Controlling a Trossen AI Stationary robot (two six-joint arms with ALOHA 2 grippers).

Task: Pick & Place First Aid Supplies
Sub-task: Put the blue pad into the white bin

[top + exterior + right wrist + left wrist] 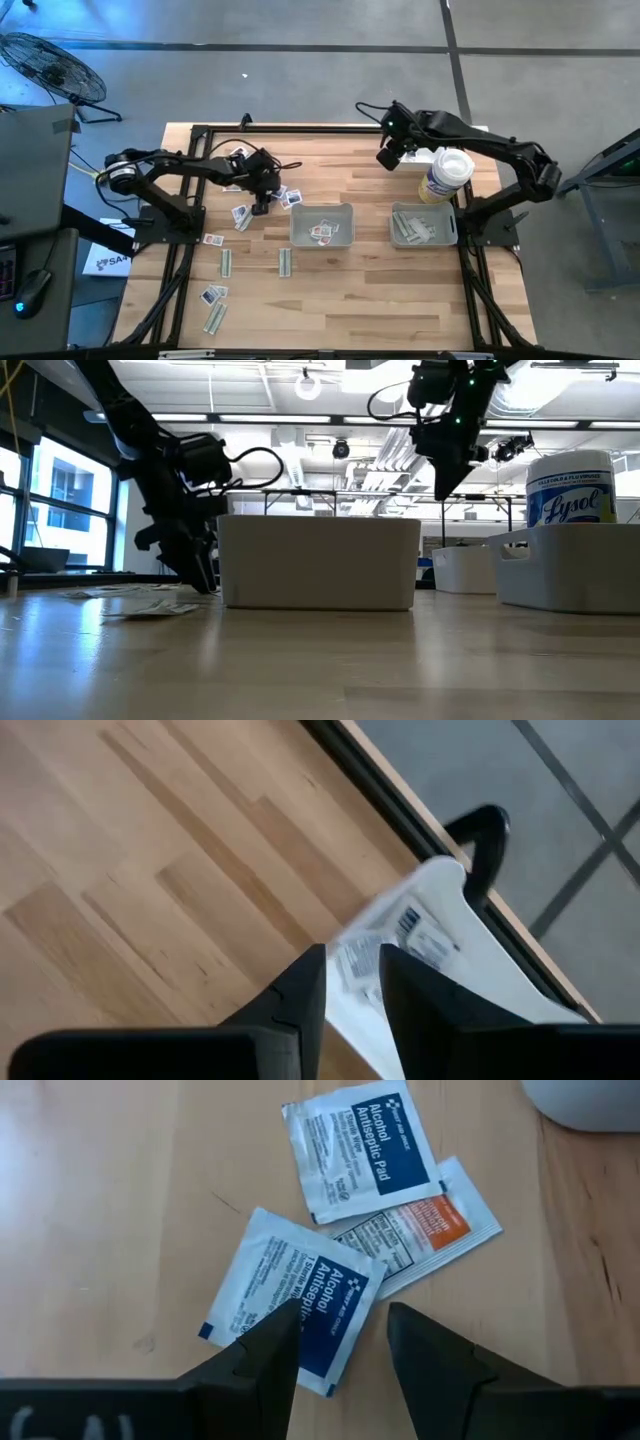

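While the right hand (388, 158) hangs part-open and empty at two o'clock, the open left hand (340, 1342) straddles an alcohol pad packet (290, 1298), needing only closure.

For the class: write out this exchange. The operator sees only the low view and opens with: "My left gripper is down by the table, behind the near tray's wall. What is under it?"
Observer: The left gripper stands open over an alcohol antiseptic pad packet. Two more packets lie just beyond it.
Operator: I can't see over the tray walls. What is inside?
Observer: The middle tray holds a few squarish packets. The right tray holds long strips.
Operator: Is the raised right gripper over a tray?
Observer: Yes. From above, the right gripper is over a white tray at the table's far edge, beside the Lysol bottle.
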